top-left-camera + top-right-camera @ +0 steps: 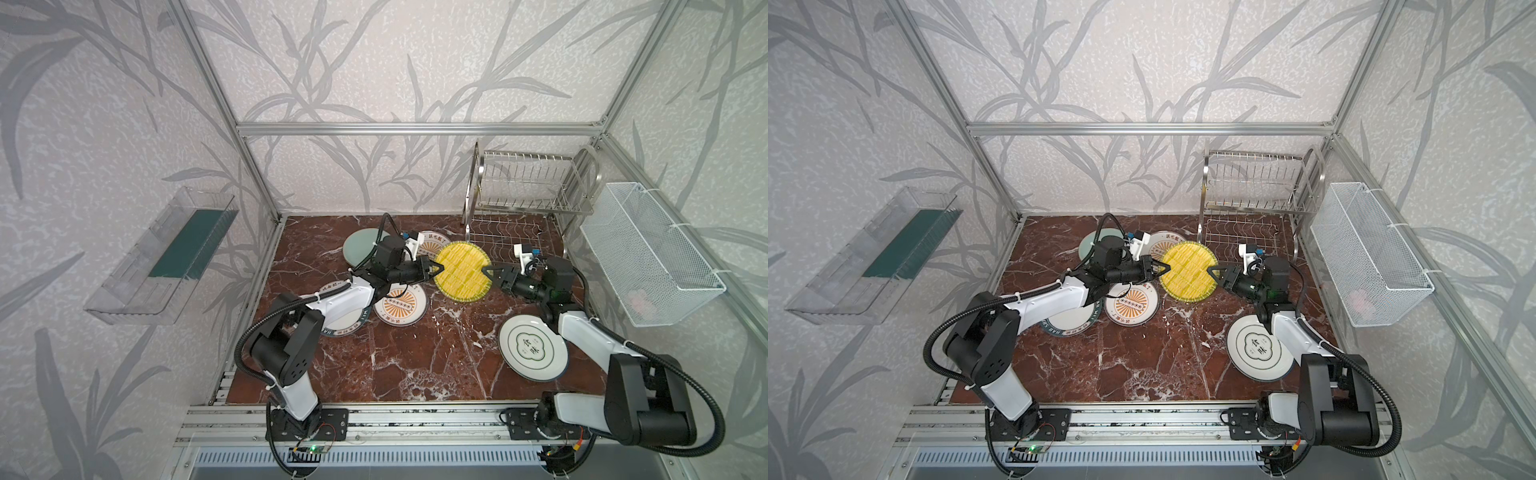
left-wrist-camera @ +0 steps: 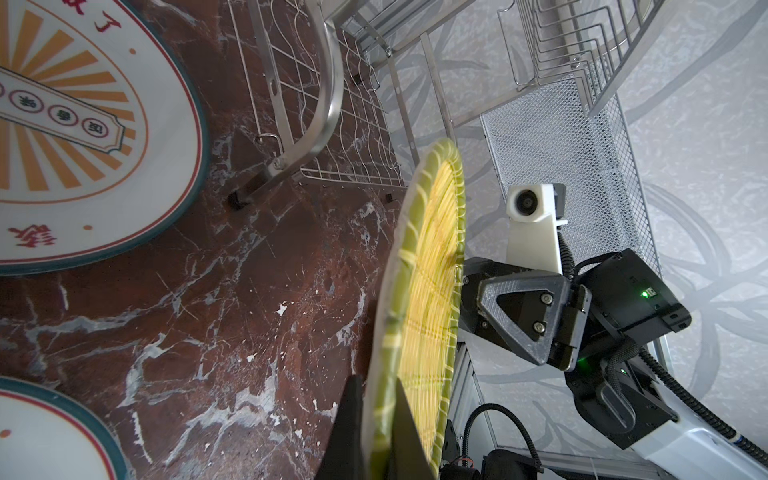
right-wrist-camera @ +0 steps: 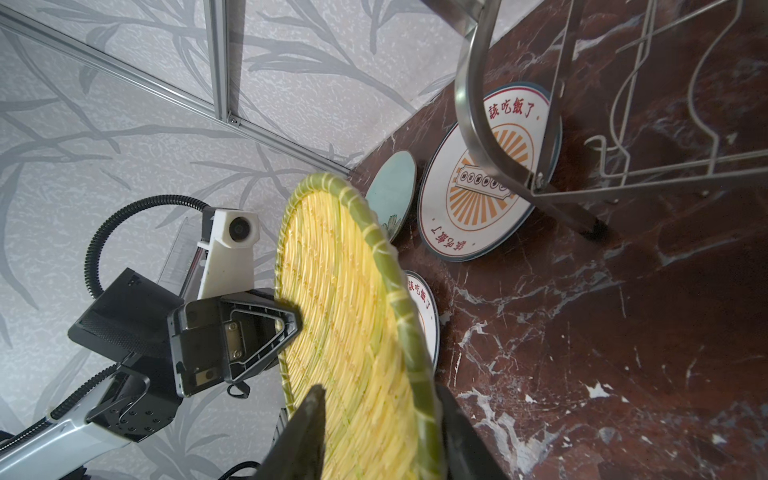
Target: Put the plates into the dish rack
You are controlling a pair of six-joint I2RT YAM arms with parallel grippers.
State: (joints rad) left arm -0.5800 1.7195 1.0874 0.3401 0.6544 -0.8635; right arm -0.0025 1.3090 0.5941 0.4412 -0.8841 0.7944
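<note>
Closest to the lens, the left end effector (image 2: 375,388) is clamped on the yellow plate (image 1: 462,270), held face up above the table (image 1: 415,357). Its opposite rim is straddled by the right end effector (image 3: 380,392), jaws parted. The dish rack (image 1: 521,195) lies beyond, nearer the right arm (image 1: 582,328).

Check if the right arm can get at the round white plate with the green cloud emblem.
Probably not yet: the right hand straddles the yellow woven plate's rim, and its forearm overhangs the white cloud-emblem plate.
</note>
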